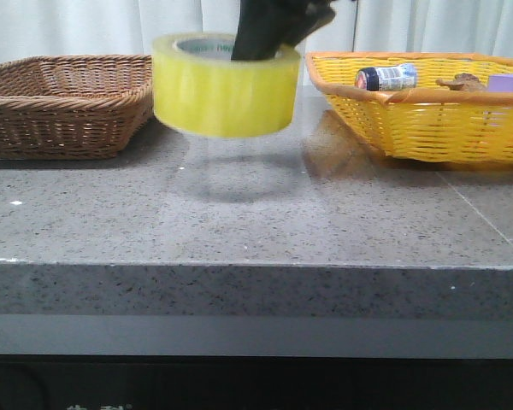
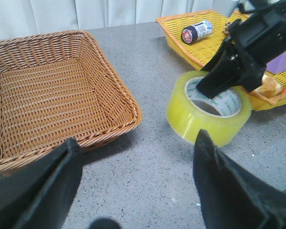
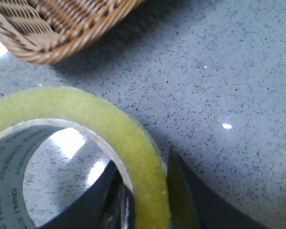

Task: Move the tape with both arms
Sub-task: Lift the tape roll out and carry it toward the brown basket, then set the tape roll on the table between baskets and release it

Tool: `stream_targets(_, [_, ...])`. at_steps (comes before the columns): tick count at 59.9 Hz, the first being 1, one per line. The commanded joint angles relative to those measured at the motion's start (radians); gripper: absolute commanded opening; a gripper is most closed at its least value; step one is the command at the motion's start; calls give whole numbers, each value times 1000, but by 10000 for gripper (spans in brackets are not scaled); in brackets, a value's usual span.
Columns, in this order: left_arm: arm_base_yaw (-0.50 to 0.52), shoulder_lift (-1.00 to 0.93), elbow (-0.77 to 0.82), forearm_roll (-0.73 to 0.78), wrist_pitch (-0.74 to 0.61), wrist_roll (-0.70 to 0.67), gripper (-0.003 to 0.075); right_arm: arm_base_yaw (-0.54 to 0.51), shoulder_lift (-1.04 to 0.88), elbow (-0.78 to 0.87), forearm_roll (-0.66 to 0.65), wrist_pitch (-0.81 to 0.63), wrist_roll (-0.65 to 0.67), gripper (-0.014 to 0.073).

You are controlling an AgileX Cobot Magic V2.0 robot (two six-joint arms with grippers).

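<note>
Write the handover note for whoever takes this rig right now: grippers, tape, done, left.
Right gripper: shut on the tape, one finger inside the core, one outside the wall; roll held in the air above the table, between the brown basket and the yellow basket.
Left gripper: open, empty, facing the roll.
Done: tape lifted.
Left: set the roll back down on the table, between the two baskets.
</note>
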Motion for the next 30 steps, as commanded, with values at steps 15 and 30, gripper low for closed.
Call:
stream_targets(15, [-6,6,-35,-10,-75,-4,492,0,30,-26,5,-86,-53,170])
stream_targets(30, [-6,6,-35,-10,-75,-4,492,0,36,-26,4,-86,-53,305])
